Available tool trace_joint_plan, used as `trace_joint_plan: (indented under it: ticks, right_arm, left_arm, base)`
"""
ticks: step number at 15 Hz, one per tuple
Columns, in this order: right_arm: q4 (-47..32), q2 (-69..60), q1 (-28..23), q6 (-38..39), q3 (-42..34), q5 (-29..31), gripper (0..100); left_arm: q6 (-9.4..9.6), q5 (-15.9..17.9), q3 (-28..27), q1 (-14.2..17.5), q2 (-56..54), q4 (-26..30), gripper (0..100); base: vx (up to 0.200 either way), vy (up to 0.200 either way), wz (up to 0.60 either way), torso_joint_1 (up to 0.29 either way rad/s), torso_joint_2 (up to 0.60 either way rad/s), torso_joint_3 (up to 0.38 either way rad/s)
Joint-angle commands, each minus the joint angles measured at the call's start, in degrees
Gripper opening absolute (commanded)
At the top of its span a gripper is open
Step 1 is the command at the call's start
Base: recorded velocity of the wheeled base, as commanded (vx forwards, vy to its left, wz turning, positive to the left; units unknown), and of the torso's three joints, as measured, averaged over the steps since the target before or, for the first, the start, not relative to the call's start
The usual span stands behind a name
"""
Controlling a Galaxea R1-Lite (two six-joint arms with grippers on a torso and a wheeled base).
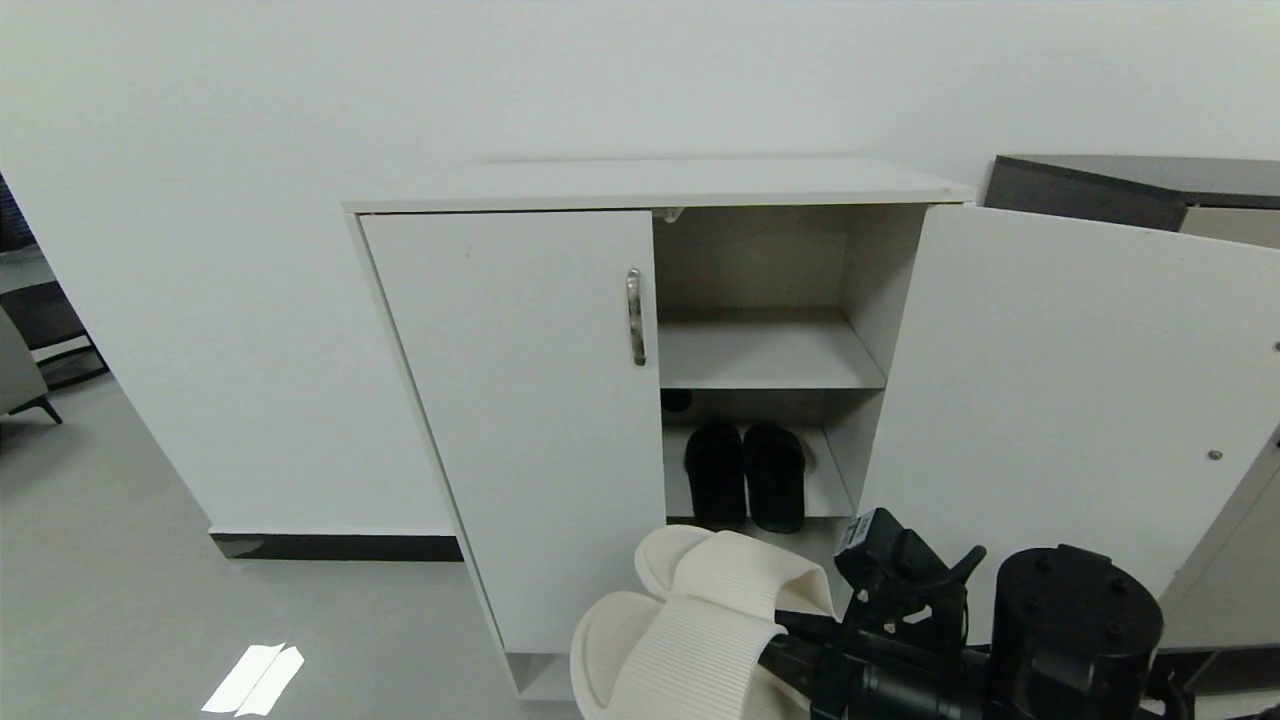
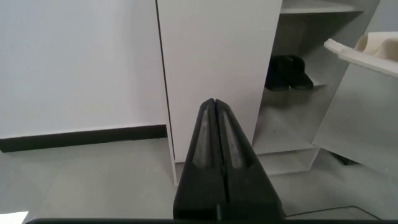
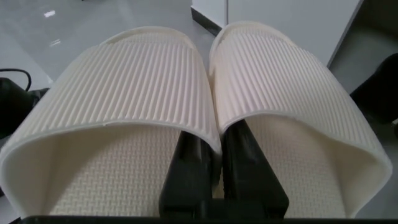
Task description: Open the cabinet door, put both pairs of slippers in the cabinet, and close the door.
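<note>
The white cabinet [image 1: 520,400] has its left door shut and its right door [image 1: 1080,400] swung wide open. A pair of black slippers [image 1: 745,475] lies side by side on the lower shelf, toes inward, also seen in the left wrist view [image 2: 289,71]. A pair of white ribbed slippers [image 1: 690,620] hangs low in front of the open compartment. My right gripper [image 3: 221,168] is shut on the two slippers' [image 3: 137,93] inner sides, pinching them together. My left gripper [image 2: 215,124] is shut with nothing in it, low before the shut door, and the white pair [image 2: 373,46] is off to its side.
The upper shelf [image 1: 765,355] is bare. A metal handle [image 1: 634,315] runs down the shut door's edge. Dark furniture [image 1: 1130,185] stands behind the open door. A chair [image 1: 20,370] sits far left on the grey floor, and a black baseboard [image 1: 330,545] lines the wall.
</note>
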State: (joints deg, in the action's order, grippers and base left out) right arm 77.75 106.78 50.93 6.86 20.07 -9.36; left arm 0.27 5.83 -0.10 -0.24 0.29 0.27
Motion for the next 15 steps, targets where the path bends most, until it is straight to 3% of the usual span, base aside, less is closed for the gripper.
trace_joint_plan:
  ticks: [1,3,4,6,7,9,11,15]
  right_arm:
    - [4.34,3.17,0.13,-0.01,0.5,0.75,0]
    - [8.29,5.55,0.31,-0.54,1.99,7.17,0]
    - [0.91,4.84,0.31,-0.45,6.13,12.0,0]
    - [-25.98,-1.66,1.54,0.7,18.25,27.56,0]
    - [-37.23,-4.56,2.42,3.42,24.06,32.39,0]
    - [-53.67,-7.9,4.35,9.75,34.78,42.67,0]
    - [-56.92,-6.32,4.09,12.21,39.26,54.19,0]
    - [-53.41,-4.91,4.0,10.71,41.55,55.86,0]
  left_arm:
    - [0.0,-0.03,0.01,-0.02,-0.03,0.0,0]
    - [0.0,-0.03,0.01,-0.02,-0.03,0.0,0]
    - [0.0,-0.03,0.01,-0.02,-0.03,0.0,0]
    - [0.0,-0.03,0.01,-0.02,-0.03,0.0,0]
    - [0.0,0.06,0.01,-0.02,-0.03,0.0,0]
    - [0.26,0.06,0.01,-0.02,-0.03,0.0,0]
    - [0.35,0.06,0.01,-0.02,-0.03,0.0,0]
    - [0.35,0.06,0.01,-0.02,-0.03,0.0,0]
  base:
    - [0.0,0.0,0.0,-0.105,0.36,0.261]
    - [0.0,0.0,0.0,-0.041,0.17,0.112]
    - [0.0,0.0,0.0,-0.017,0.07,0.041]
    - [0.0,0.0,0.0,0.0,0.0,0.0]
    - [0.0,0.0,0.0,0.0,0.0,0.0]
    - [0.0,0.0,0.0,0.0,0.0,0.0]
    - [0.0,0.0,0.0,0.0,0.0,0.0]
    - [0.0,0.0,0.0,0.0,0.0,0.0]
